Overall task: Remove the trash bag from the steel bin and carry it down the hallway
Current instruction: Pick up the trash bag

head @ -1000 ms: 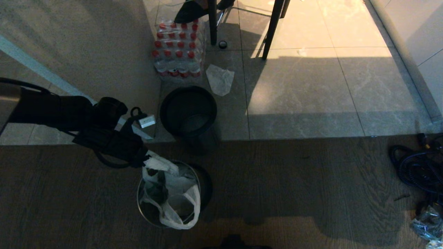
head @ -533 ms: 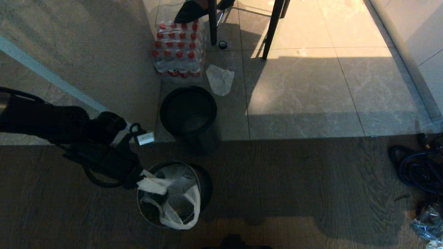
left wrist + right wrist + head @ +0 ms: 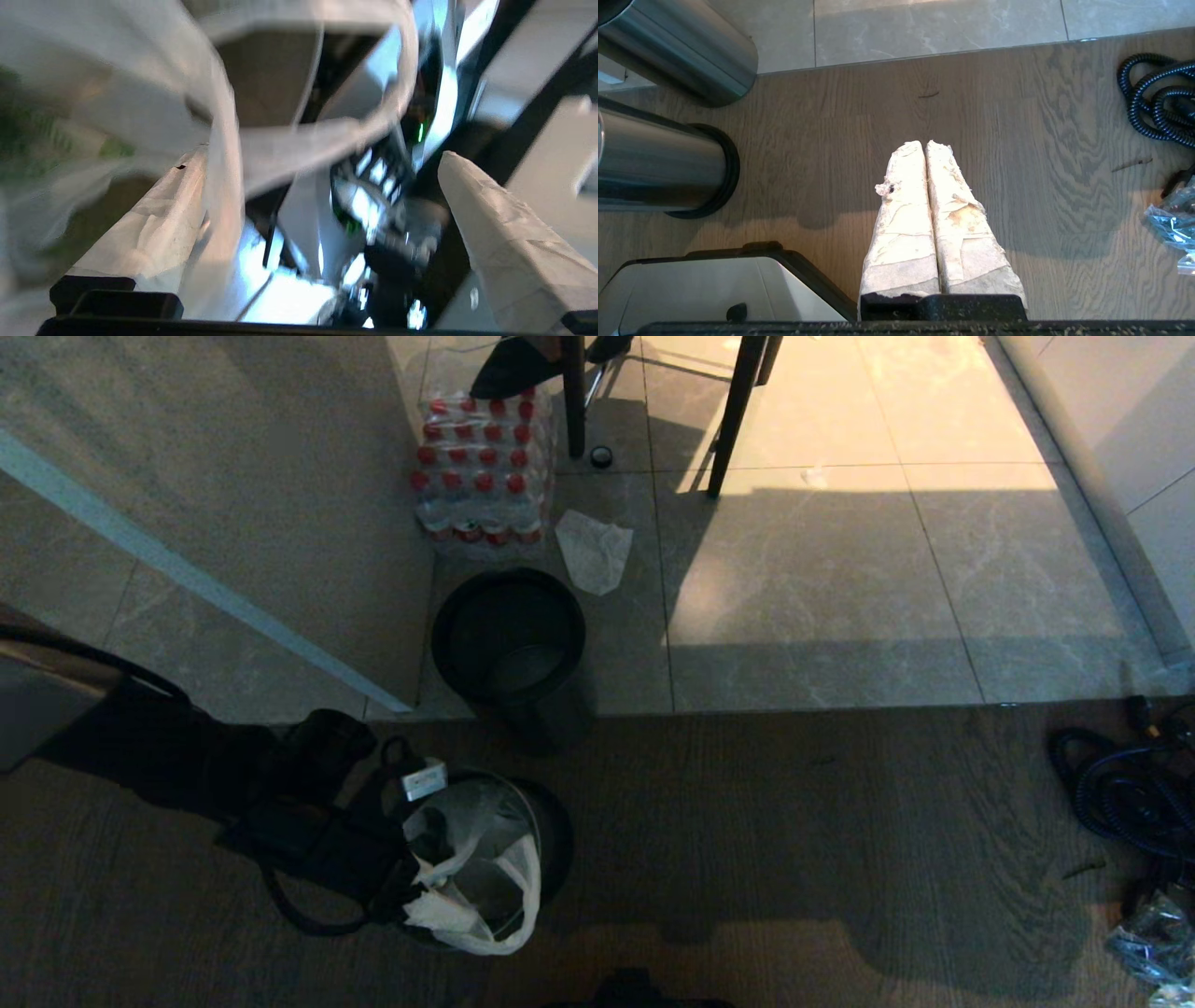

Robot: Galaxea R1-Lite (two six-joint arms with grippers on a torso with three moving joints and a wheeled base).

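1. The left gripper reaches down from the left side of the head view to the near-left edge of the steel bin, its taped fingertips at the rim, on top of the bag's plastic.
2. Its jaws are spread wide; the left wrist view shows the two white-taped fingers far apart.
3. The trash bag sits inside the steel bin, thin and white, with one loop handle draped over the near rim, just right of the gripper.
4. In the left wrist view a strip of the bag runs along the inner face of one finger, and more white plastic with a green print spreads out beyond that finger. Whether the plastic is only lying against the finger cannot be told; nothing is pinched.
5. The other finger stands free, with no plastic on it.
6. Beyond the gripper, farther from the robot, a dark round bin stands on the tiles, apart from the steel bin.
7. Farther off again lie a flat white wrapper and a shrink-wrapped pack of red-capped bottles.
8. The right gripper hangs over the wooden floor with its taped fingers pressed together, holding nothing, well to the right of the steel bin.
9. Black coiled cable lies on the floor to the right of that gripper.
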